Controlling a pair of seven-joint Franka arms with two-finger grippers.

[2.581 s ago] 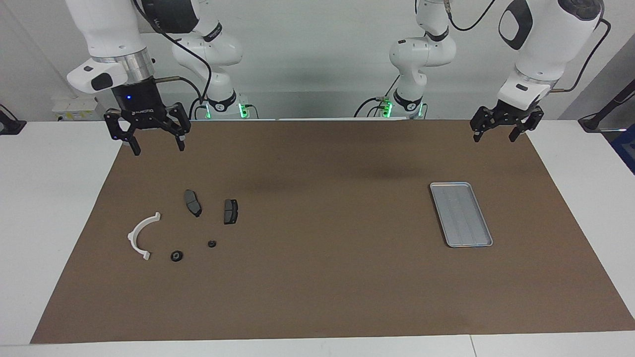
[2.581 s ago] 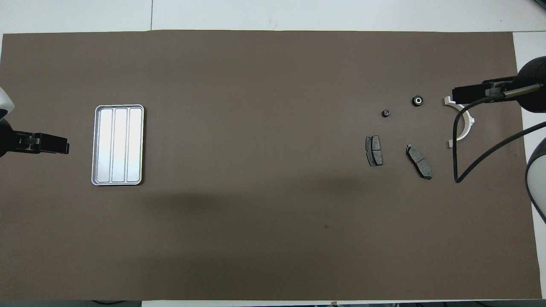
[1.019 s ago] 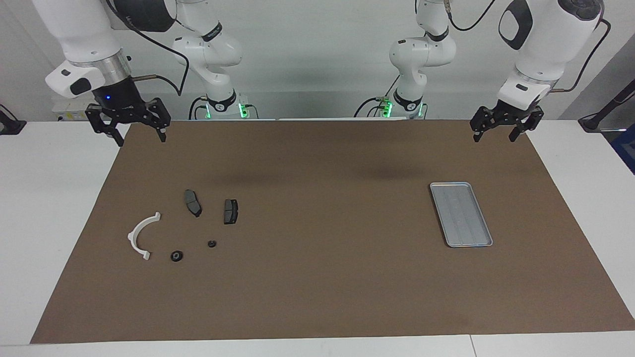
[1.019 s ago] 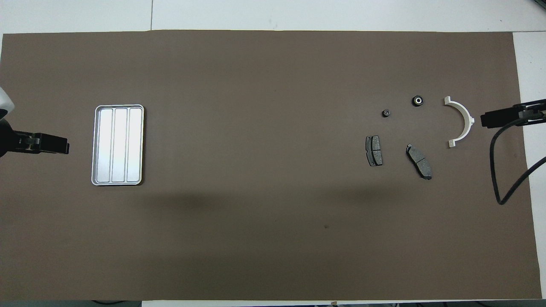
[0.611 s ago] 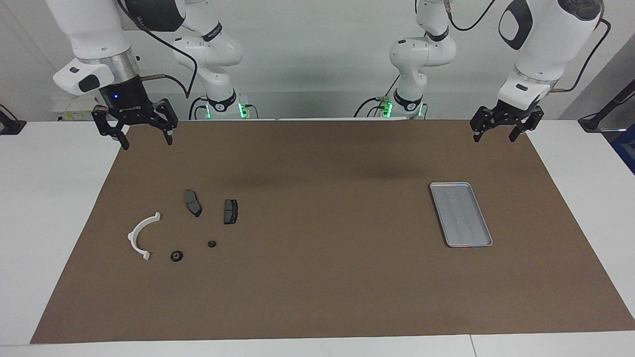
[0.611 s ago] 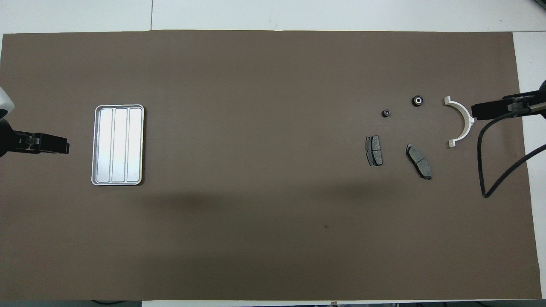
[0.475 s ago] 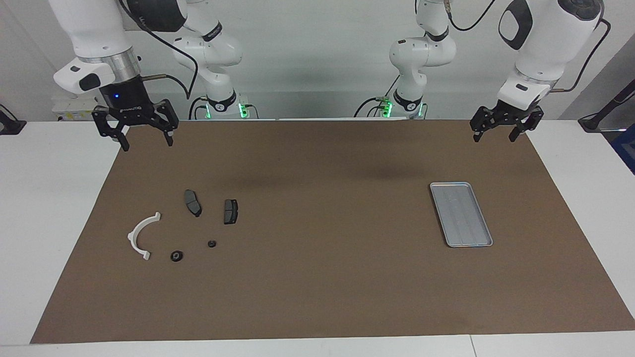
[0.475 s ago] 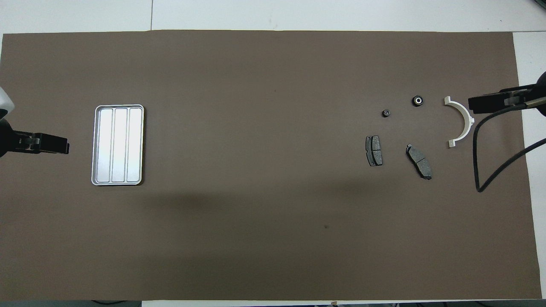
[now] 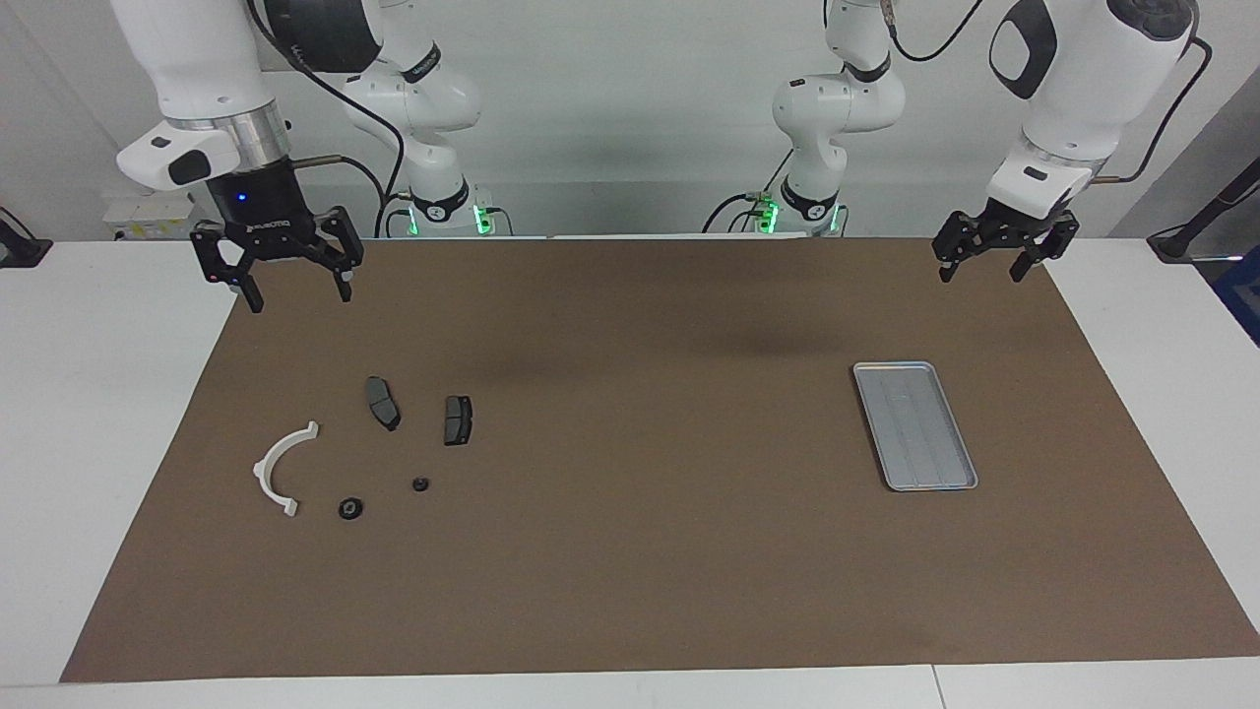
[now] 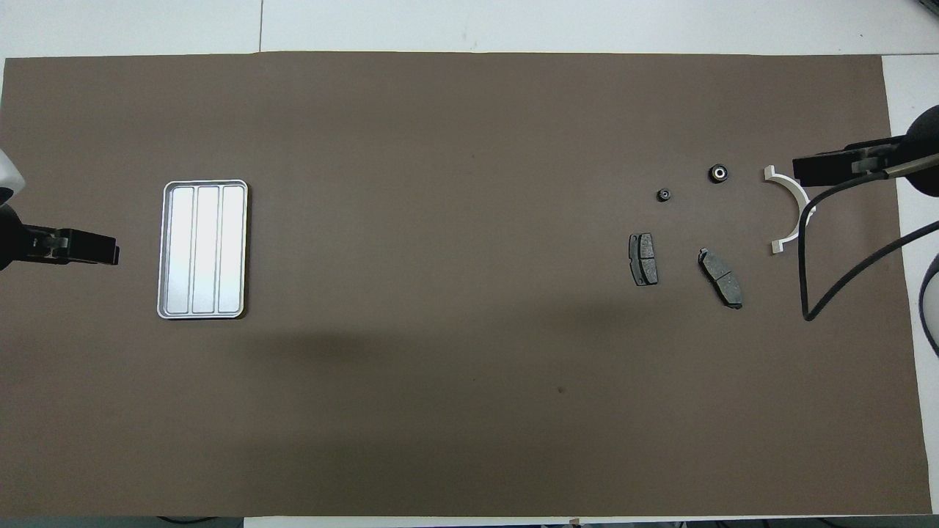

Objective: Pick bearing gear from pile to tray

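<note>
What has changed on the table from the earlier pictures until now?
Only the right gripper moved: it swung out toward the mat's edge, then came back over the mat, open and empty. The left gripper waits. The parts and tray stayed put.

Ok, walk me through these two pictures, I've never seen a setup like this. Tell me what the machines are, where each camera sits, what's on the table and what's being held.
These are two white robot arms at a table covered by a brown mat. One picture faces the robots from across the table; the other looks steeply down from above their own end, so the two are half a turn apart.

Each arm ends in a black two-finger gripper. The right gripper hangs open in the air above the mat's edge, near the pile of small parts, holding nothing. The left gripper waits, open and empty, above the mat at the other end.

The parts lie loose on the mat: a white arc-shaped piece, two dark brake pads and two small black round pieces. The silver tray, at the left arm's end, has nothing in it.
</note>
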